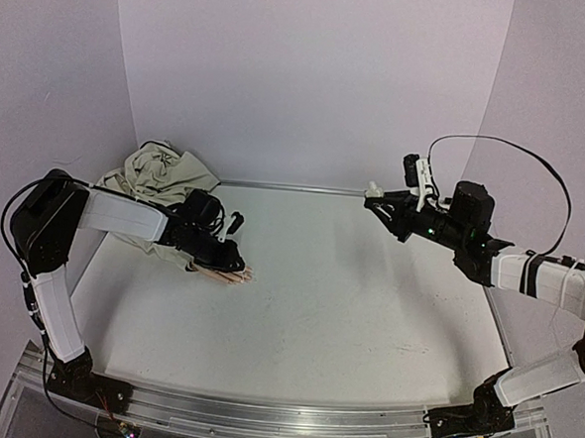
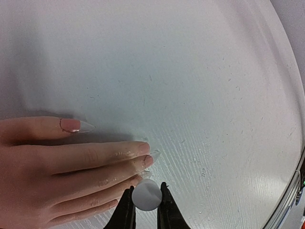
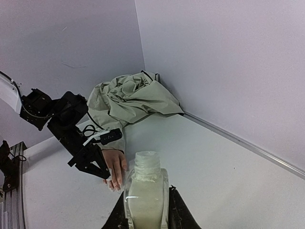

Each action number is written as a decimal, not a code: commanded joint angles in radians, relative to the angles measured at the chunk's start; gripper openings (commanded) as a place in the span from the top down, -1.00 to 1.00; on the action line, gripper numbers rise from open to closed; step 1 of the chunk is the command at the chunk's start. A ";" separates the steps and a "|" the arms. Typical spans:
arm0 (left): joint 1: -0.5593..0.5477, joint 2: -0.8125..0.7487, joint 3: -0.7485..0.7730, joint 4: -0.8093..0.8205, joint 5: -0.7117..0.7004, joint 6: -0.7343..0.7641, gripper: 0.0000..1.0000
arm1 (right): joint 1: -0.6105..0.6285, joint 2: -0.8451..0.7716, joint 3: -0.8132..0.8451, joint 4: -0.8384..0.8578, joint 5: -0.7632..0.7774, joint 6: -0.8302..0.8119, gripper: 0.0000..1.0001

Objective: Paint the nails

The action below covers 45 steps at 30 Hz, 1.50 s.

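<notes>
Pinches small white round cap in left gripper, lower centre, beside nails of peach mannequin hand, whitish translucent bottle in right gripper; risks smearing skin through slight drift.

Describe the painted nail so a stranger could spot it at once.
At the table's back left corner lies a beige sleeve, and a peach hand sticks out of it. In the left wrist view, the painted nail tips the finger set apart from the rest. It alone is pink; the other nails look clear.
</notes>
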 commanded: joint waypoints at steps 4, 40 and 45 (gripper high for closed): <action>0.002 0.000 0.036 0.035 -0.025 0.003 1.00 | -0.004 -0.011 0.013 0.078 -0.024 0.014 1.00; -0.030 0.065 0.090 0.038 0.000 -0.003 1.00 | -0.006 -0.006 0.013 0.079 -0.028 0.017 1.00; -0.036 0.067 0.092 0.038 -0.003 -0.003 1.00 | -0.008 -0.006 0.012 0.081 -0.031 0.020 1.00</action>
